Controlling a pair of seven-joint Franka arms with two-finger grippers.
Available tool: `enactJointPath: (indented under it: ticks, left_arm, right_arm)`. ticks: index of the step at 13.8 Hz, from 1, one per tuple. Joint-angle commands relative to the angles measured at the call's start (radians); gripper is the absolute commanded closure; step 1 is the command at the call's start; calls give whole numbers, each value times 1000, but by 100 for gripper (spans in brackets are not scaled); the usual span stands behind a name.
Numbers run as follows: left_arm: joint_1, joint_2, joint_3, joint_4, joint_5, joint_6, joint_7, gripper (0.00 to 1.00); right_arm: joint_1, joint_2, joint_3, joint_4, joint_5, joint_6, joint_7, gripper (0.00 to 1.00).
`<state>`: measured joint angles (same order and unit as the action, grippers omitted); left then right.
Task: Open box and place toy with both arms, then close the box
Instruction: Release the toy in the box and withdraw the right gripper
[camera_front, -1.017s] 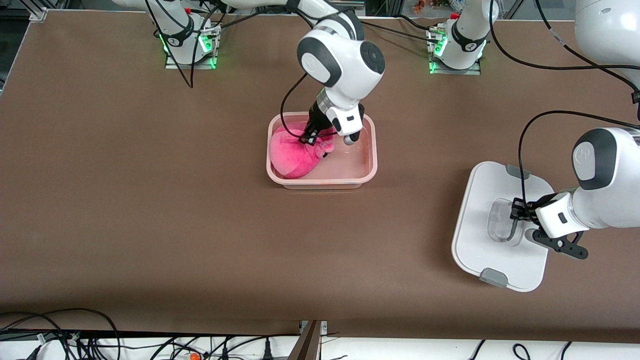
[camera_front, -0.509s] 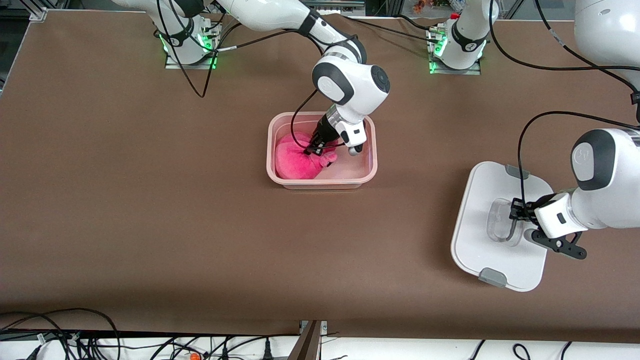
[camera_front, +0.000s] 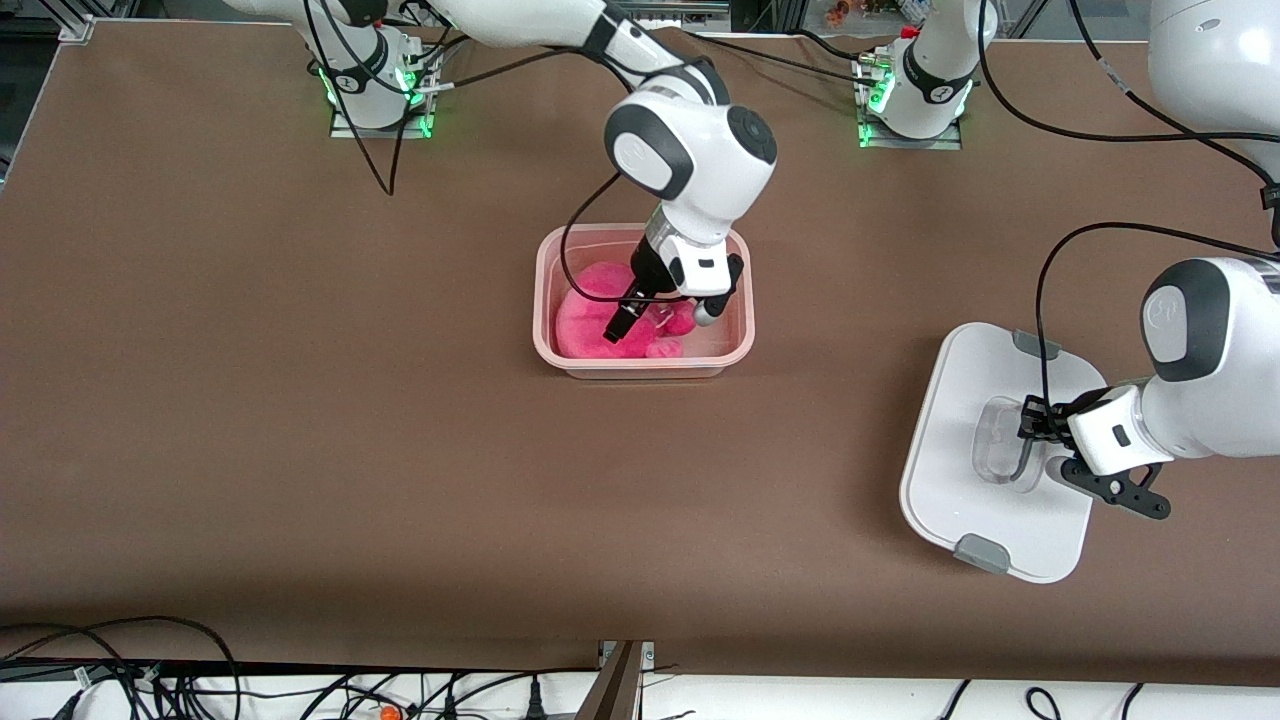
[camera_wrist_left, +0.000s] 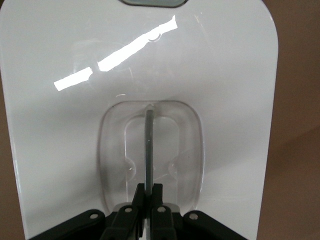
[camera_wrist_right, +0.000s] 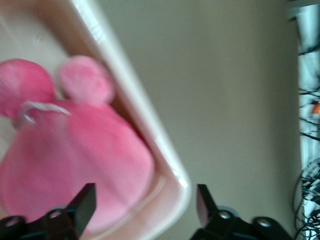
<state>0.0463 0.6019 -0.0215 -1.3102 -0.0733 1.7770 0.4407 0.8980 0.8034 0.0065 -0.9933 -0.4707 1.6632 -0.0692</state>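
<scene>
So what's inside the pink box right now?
The box holds the pink plush toy, lying toward the right arm's end. The open right gripper hangs over it, covering part of the toy. The bit of box floor under the gripper is hidden.

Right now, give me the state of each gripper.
Left gripper: shut on the lid's handle.
Right gripper: open, over the toy in the box.

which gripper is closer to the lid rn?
Left. The left gripper is shut on the handle of the lid at the left arm's end of the table. The right gripper is open over the toy in the box.
</scene>
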Motion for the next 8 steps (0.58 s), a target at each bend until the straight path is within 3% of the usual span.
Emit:
enactJointPath:
  ticks: [1, 5, 8]
  left_arm:
    - [-5, -1, -8, 5, 17, 4, 56, 100]
    - [-86, -2, -9, 5, 17, 4, 99, 100]
    - [-153, -10, -9, 8, 18, 2, 116, 100]
  right_arm:
    - [-65, -154, -5, -30, 110, -32, 23, 0]
    - [-190, -323, -46, -92, 266, -91, 28, 0]
    - [-235, -504, -184, -259, 478, -89, 29, 0]
